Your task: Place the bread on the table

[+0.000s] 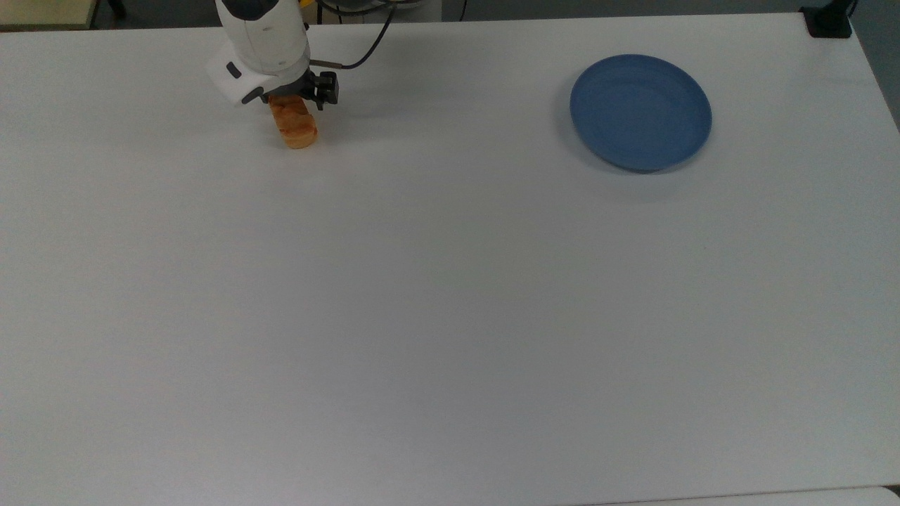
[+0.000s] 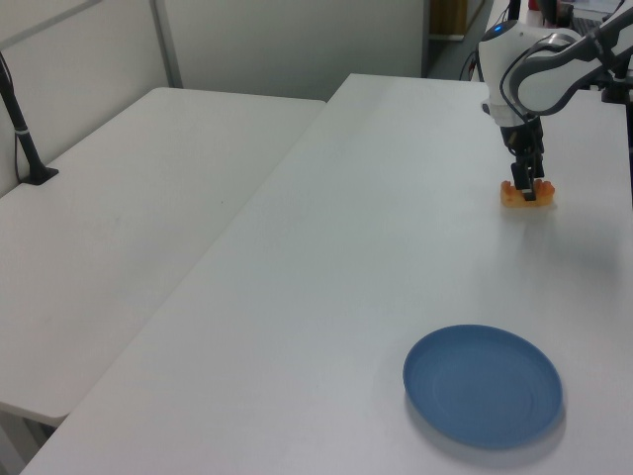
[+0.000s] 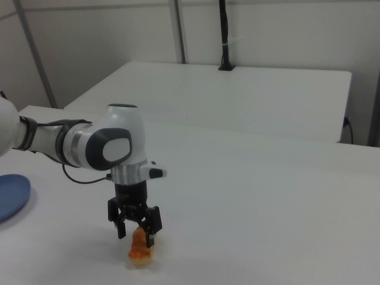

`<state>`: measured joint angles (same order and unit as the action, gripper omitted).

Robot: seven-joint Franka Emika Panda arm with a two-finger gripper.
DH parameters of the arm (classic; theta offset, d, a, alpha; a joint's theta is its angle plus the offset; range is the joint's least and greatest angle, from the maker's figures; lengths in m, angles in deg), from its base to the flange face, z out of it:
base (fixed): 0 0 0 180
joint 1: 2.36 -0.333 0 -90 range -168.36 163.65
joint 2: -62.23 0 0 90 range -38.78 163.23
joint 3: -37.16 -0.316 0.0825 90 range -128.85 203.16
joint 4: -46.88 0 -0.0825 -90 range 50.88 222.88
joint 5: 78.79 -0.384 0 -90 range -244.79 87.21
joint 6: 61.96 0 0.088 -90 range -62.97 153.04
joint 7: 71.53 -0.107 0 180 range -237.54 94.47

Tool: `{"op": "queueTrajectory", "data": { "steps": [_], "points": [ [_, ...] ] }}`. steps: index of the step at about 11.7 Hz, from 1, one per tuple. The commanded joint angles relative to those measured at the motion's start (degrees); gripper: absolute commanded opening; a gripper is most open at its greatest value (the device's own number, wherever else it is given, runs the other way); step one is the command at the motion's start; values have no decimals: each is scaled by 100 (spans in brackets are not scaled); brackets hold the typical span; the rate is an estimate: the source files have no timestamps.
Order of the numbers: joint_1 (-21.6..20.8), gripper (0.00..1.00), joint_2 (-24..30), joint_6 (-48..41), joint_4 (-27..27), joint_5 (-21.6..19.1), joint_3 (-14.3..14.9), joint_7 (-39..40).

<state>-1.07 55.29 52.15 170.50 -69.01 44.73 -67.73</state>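
white table [image 1: 450, 316] spreads wide beneath everything, with a second pale table beyond it in the left view. on it lies the bread [image 1: 295, 125], resting on the surface far from the blue plate [image 1: 640, 112], toward the top view's left. the claw [image 3: 138, 233] stands right over the bread, its fingers spread apart on either side of the roll, gripping nothing.

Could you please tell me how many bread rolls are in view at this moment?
1. The bread lies on the table under the gripper, toward the top view's upper left, far from the blue plate.
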Motion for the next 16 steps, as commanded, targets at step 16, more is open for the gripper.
{"op": "queueTrajectory", "data": {
  "steps": [16],
  "points": [
    [-814, 100, 1001, -2499, -2931, -891, -186, -363]
  ]
}}
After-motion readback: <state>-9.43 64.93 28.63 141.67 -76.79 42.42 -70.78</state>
